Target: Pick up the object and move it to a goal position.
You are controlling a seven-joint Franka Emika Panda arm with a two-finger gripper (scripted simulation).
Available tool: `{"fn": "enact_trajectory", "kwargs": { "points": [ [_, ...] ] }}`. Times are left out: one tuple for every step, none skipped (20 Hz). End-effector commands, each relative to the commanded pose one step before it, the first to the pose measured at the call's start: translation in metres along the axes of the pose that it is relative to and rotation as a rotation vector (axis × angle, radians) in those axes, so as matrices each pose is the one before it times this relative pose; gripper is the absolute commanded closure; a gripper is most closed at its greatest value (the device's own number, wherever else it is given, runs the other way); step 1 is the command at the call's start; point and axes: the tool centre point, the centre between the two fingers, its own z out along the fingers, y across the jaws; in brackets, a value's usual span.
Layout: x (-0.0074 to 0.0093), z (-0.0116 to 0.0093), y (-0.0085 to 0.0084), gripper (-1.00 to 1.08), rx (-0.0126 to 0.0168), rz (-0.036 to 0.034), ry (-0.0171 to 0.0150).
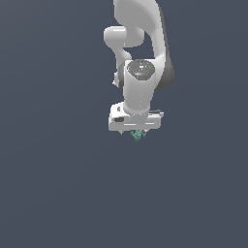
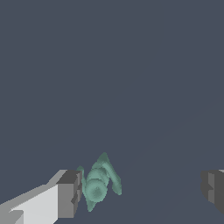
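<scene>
The object [image 1: 138, 135] is a tiny teal-green, jagged thing that peeks out just below the white gripper head in the exterior view. My gripper [image 1: 136, 125] hangs straight over it, and its fingertips just show there below the head. In the wrist view the gripper [image 2: 141, 192] is open, with the two dark fingertips far apart. The object [image 2: 99, 183] lies between them, right beside one fingertip [image 2: 69, 192] and well away from the other fingertip [image 2: 213, 189]. Whether it touches the near fingertip is unclear.
A plain dark grey-blue floor [image 1: 53, 184] fills both views. The white arm [image 1: 140, 43] rises above the gripper at the top of the exterior view. No other objects or edges show.
</scene>
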Motion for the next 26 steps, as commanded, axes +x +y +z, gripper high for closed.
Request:
{"fn": "enact_trajectory", "kwargs": {
  "points": [
    [0.00000,0.00000,0.00001,-0.92,0.00000,0.00000,0.00000],
    [-0.00018,0.00014,0.00061,-0.92,-0.00014,0.00030,-0.00060],
    [-0.00045,0.00073,0.00198,-0.92,-0.00050,0.00122,-0.00232],
    [-0.00081,0.00103,0.00323,-0.92,-0.00074,0.00195,-0.00358],
    [-0.00114,0.00147,0.00463,-0.92,-0.00102,0.00299,-0.00517],
    [-0.00143,0.00183,0.00592,-0.92,-0.00123,0.00419,-0.00664],
    [-0.00126,0.00157,0.00540,-0.92,-0.00104,0.00432,-0.00605],
    [-0.00096,0.00116,0.00438,-0.92,-0.00078,0.00406,-0.00489],
    [-0.00064,0.00075,0.00331,-0.92,-0.00055,0.00370,-0.00367],
    [-0.00030,0.00031,0.00206,-0.92,-0.00030,0.00300,-0.00223],
    [0.00002,-0.00005,0.00061,-0.92,-0.00007,0.00157,-0.00062],
    [0.00012,-0.00021,-0.00050,-0.92,0.00010,-0.00028,0.00062],
    [0.00004,0.00003,-0.00100,-0.92,0.00011,-0.00218,0.00098],
    [-0.00019,0.00033,-0.00084,-0.92,0.00005,-0.00336,0.00078],
    [-0.00041,0.00064,-0.00077,-0.92,-0.00001,-0.00469,0.00062],
    [-0.00063,0.00094,-0.00083,-0.92,-0.00005,-0.00627,0.00057],
    [-0.00083,0.00124,-0.00098,-0.92,-0.00008,-0.00800,0.00061],
    [-0.00102,0.00151,-0.00124,-0.92,-0.00009,-0.00990,0.00081],
    [-0.00119,0.00177,-0.00166,-0.92,-0.00009,-0.01206,0.00115],
    [-0.00136,0.00202,-0.00207,-0.92,-0.00008,-0.01420,0.00147],
    [-0.00153,0.00227,-0.00243,-0.92,-0.00008,-0.01622,0.00173],
    [-0.00172,0.00252,-0.00269,-0.92,-0.00009,-0.01804,0.00187],
    [-0.00190,0.00277,-0.00296,-0.92,-0.00010,-0.01992,0.00202],
    [-0.00208,0.00300,-0.00330,-0.92,-0.00009,-0.02192,0.00224],
    [-0.00225,0.00322,-0.00369,-0.92,-0.00009,-0.02398,0.00249],
    [-0.00241,0.00343,-0.00406,-0.92,-0.00008,-0.02602,0.00271]
  ]
}}
